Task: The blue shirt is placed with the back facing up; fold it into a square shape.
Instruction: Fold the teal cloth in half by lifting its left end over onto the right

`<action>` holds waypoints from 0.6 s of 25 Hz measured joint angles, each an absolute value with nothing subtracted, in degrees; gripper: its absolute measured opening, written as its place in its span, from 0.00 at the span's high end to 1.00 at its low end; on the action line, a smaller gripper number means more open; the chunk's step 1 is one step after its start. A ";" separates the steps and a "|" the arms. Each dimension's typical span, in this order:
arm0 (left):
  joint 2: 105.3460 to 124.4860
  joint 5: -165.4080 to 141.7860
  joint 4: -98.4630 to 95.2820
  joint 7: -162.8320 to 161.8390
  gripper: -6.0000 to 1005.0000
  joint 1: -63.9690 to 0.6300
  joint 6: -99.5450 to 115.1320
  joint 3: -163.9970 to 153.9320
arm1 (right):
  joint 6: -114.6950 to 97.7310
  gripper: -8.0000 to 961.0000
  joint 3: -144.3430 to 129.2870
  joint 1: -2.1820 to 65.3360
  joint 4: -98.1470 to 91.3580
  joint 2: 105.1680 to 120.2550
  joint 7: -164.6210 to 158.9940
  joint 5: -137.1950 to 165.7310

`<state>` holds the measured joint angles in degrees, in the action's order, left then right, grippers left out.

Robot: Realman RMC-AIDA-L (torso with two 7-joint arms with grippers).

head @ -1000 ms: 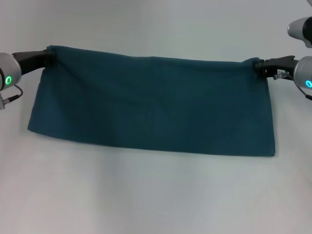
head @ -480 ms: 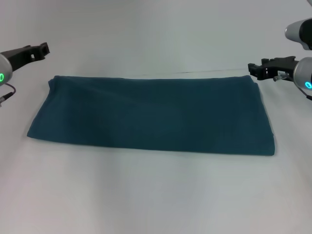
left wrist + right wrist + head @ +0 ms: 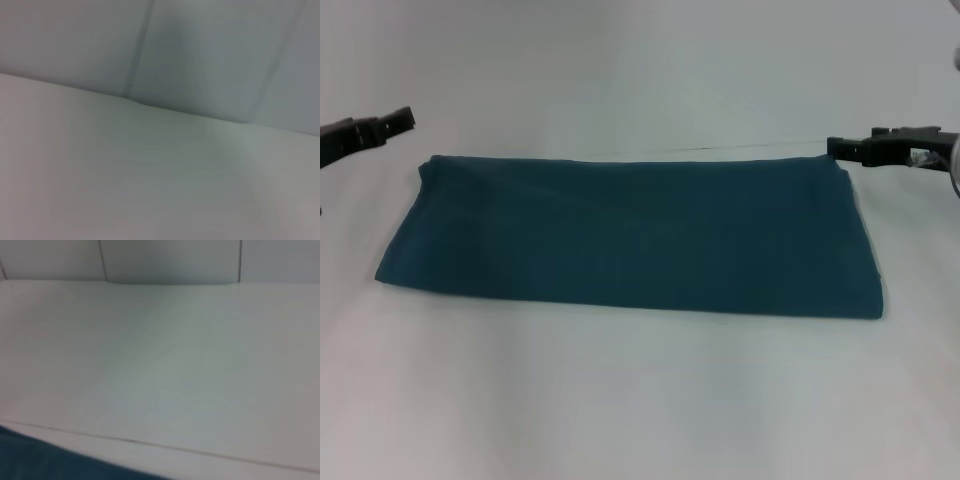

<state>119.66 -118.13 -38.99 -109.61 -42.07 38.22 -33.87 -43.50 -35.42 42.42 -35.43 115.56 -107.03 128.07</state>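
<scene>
Pincers withdrawn; blue shirt [image 3: 630, 240] flat on white table [image 3: 640, 400]

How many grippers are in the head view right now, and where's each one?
2. The left gripper hangs off the far left corner of the blue shirt, apart from it. The right gripper sits at the far right corner, above the cloth. Neither holds anything.

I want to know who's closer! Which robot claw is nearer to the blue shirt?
The right gripper. It hovers just beside the far right corner of the blue shirt, while the left gripper sits farther off from its corner.
</scene>
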 joint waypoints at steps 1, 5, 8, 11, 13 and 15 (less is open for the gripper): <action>119.65 -118.13 -39.73 -109.83 0.26 -41.56 39.71 -33.91 | -45.63 0.28 -35.48 41.68 -36.32 115.57 -108.01 128.07; 119.64 -118.41 -44.03 -112.10 0.14 -37.53 49.25 -34.13 | -54.18 0.23 -35.34 38.64 -39.55 115.41 -111.89 128.09; 119.83 -118.54 -45.80 -112.94 0.11 -35.15 52.67 -33.98 | -59.86 0.21 -35.23 36.94 -41.33 114.88 -115.09 128.13; 119.86 -118.78 -46.83 -113.60 0.11 -33.27 54.68 -34.16 | -65.14 0.21 -35.07 35.83 -42.60 113.83 -118.52 128.21; 119.88 -118.89 -47.35 -113.66 0.11 -31.81 56.47 -34.02 | -67.83 0.21 -34.92 35.04 -43.21 113.05 -120.78 128.20; 119.89 -118.95 -47.78 -113.68 0.11 -30.92 57.83 -33.92 | -69.94 0.21 -34.86 34.15 -43.65 112.28 -122.79 128.20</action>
<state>119.89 -118.95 -47.78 -113.68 -30.92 57.83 -33.92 -69.94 -34.86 34.15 -43.65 112.28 -122.79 128.20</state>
